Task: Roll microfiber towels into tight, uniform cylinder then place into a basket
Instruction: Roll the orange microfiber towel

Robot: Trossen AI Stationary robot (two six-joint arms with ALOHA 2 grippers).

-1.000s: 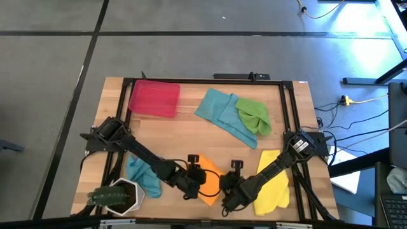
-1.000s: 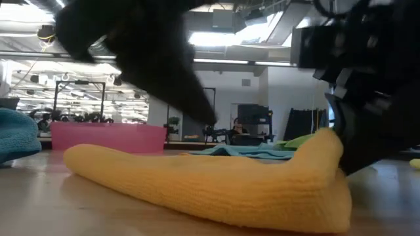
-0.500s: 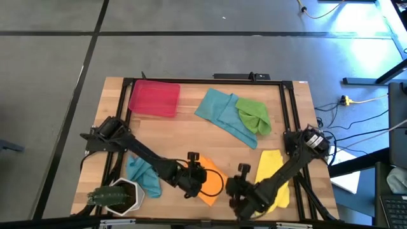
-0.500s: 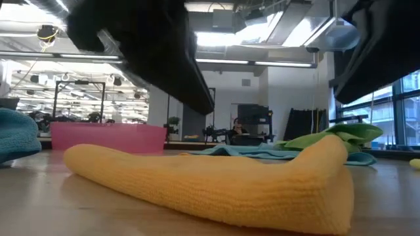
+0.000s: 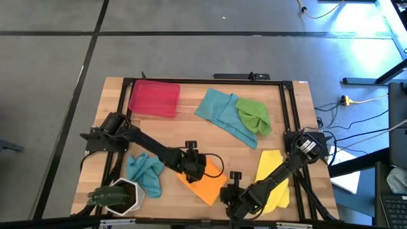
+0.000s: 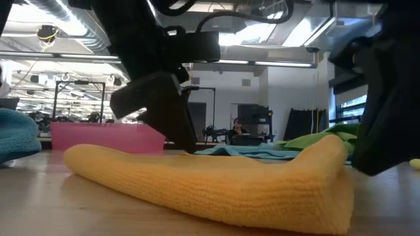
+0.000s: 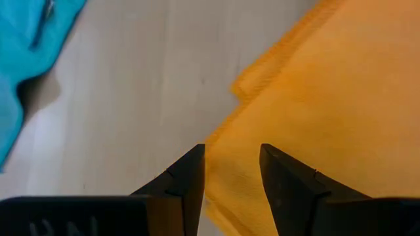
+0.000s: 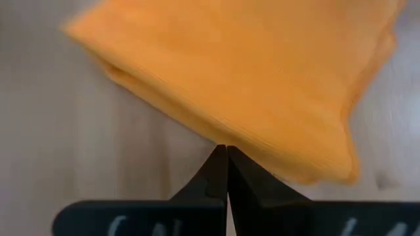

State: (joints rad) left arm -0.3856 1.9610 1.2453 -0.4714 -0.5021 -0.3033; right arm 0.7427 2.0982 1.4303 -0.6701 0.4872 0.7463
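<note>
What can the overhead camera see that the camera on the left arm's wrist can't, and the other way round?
Only the high view shows the red basket, the green towel, the yellow towel, the potted plant and the right gripper, shut, beside the orange towel. Only the left wrist view shows the left gripper with its fingers parted over that towel's edge. Both show the orange towel, a teal towel and the wooden table.

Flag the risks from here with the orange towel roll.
1. Left end effector has its fingers astride the orange towel's edge; closing may catch one layer only, giving a loose roll.
2. Right end effector is shut and empty at the folded end, so that end may unfold.
3. The basket sits far across the table; a slack roll could open in transit.
</note>
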